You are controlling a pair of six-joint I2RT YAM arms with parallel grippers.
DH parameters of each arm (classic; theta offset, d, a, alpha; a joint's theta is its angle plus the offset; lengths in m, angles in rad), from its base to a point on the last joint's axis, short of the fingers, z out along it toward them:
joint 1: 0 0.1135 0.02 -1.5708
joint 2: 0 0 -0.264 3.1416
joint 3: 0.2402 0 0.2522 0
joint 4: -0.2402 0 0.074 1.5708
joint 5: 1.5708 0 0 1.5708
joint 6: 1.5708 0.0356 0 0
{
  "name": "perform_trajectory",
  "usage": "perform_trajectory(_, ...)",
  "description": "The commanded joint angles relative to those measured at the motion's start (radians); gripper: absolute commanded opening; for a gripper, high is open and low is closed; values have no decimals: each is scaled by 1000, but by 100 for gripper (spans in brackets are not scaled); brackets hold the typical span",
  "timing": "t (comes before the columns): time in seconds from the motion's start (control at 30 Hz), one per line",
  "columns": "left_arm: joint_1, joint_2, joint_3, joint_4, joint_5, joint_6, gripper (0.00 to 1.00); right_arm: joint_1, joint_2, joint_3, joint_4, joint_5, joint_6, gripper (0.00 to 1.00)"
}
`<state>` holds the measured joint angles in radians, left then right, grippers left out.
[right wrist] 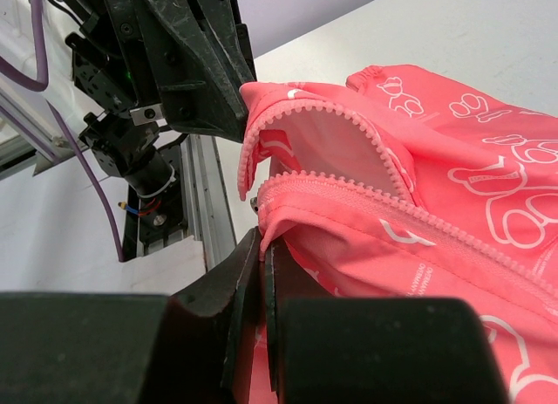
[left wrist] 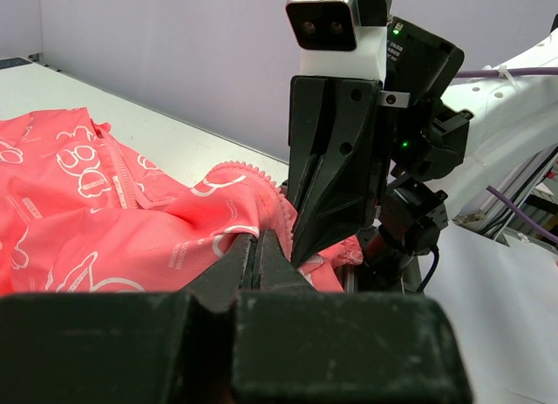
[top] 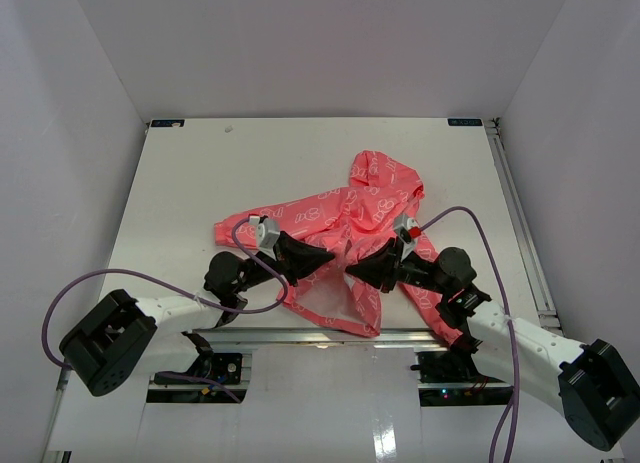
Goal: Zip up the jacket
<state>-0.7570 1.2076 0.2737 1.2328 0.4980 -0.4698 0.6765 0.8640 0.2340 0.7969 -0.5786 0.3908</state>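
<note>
**Hem of jacket point(top: 370, 198) pinched from both sides**

On one zipper edge near the hem, the left fingers point(left wrist: 237, 257) are pressed together. The jacket lies on the worktop point(top: 200, 173). Just beside, the right fingers point(right wrist: 242, 263) pinch the other zipper edge.

We see both arms held raised and forward from the near edge and angled inward, the left arm point(top: 165, 311) coming from the left and the right arm point(top: 515, 338) from the right, so that their wrists point at each other. The left gripper point(top: 322, 257) and the right gripper point(top: 356, 271) meet almost tip to tip, just beside one another near the middle. In the wrist views, each pair of fingers is pressed together with no gap, each pinching an edge of the jacket point(top: 372, 198).
</note>
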Motion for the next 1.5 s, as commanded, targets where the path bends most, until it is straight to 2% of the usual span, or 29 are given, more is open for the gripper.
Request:
perform_trajectory(0.0, -8, -7, 9, 7, -1, 32, 0, 9, -19, 37, 82, 11, 21, 8)
perform_trajectory(0.6, -12, -24, -8, 2, -74, 65, 0, 9, -48, 28, 4, 32, 42, 8)
perform_trajectory(1.47, -30, -23, -16, -3, -100, 124, 0, 11, -13, 47, -24, 80, 111, 8)
